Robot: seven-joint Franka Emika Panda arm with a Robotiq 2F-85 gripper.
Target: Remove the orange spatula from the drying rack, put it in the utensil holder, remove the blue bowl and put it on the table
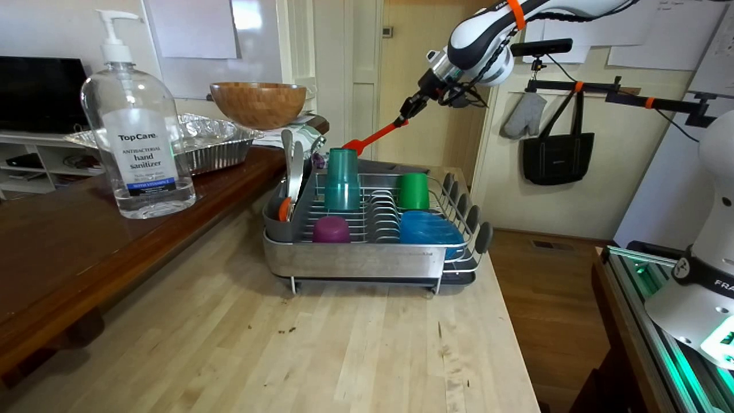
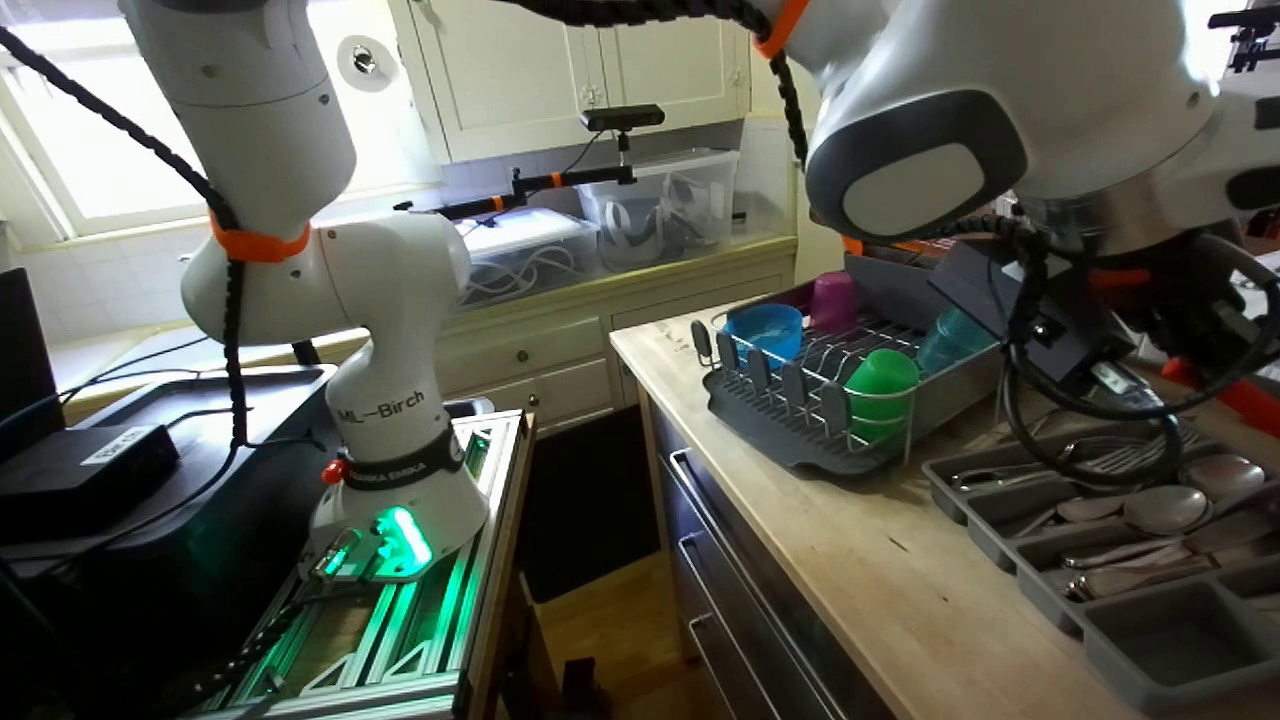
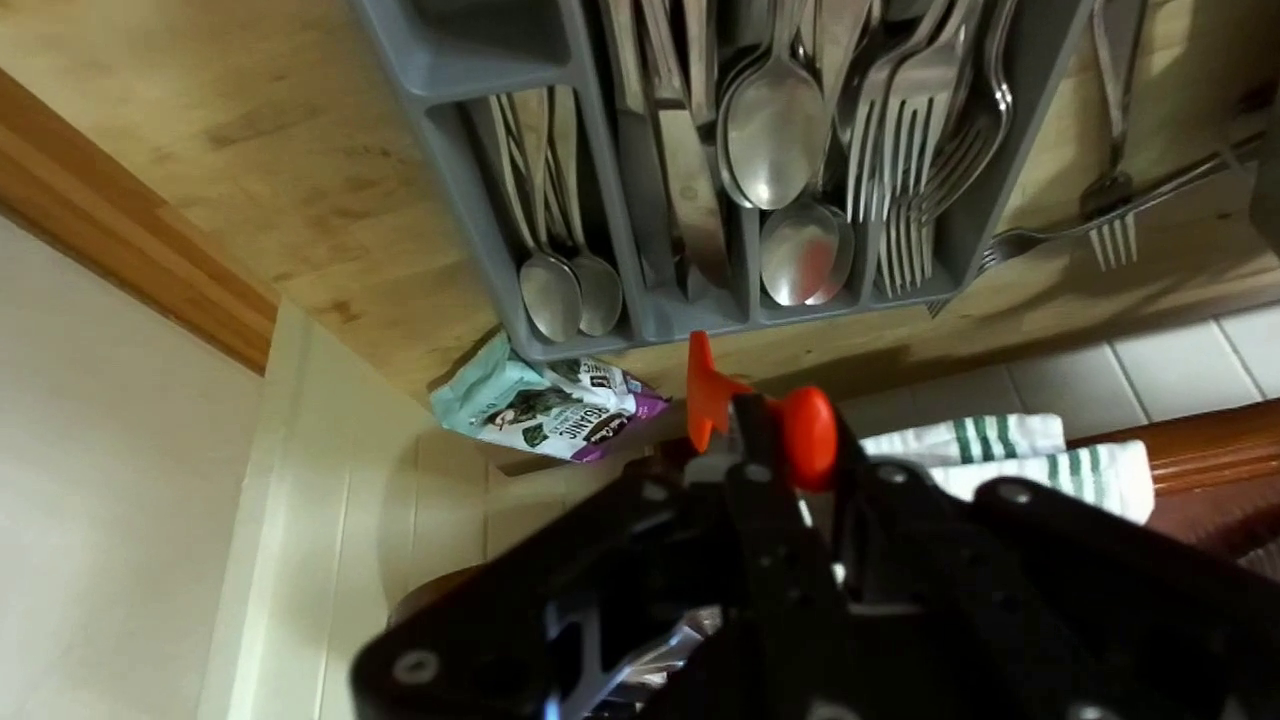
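My gripper (image 1: 399, 119) is shut on the handle of the orange spatula (image 1: 375, 136), held in the air behind and above the drying rack (image 1: 355, 261). In the wrist view the spatula's handle end (image 3: 808, 440) sits between the fingers, its blade beyond them. The blue bowl (image 1: 430, 229) rests in the rack, at its near right corner in that exterior view. Two things could be the utensil holder, and I cannot tell which: the grey compartment tray (image 3: 555, 350) of cutlery, or the grey caddy (image 1: 281, 228) at the rack's end. The tray stands on the table (image 1: 367, 344), the caddy in the rack.
A teal cup (image 1: 342, 183), a green cup (image 1: 414, 192) and a purple cup (image 1: 331, 229) are in the rack. Loose forks (image 3: 1110, 200) and a snack bag (image 3: 550, 400) lie beside the tray. A sanitizer bottle (image 1: 140, 149) and a wooden bowl (image 1: 258, 104) are on the dark counter side.
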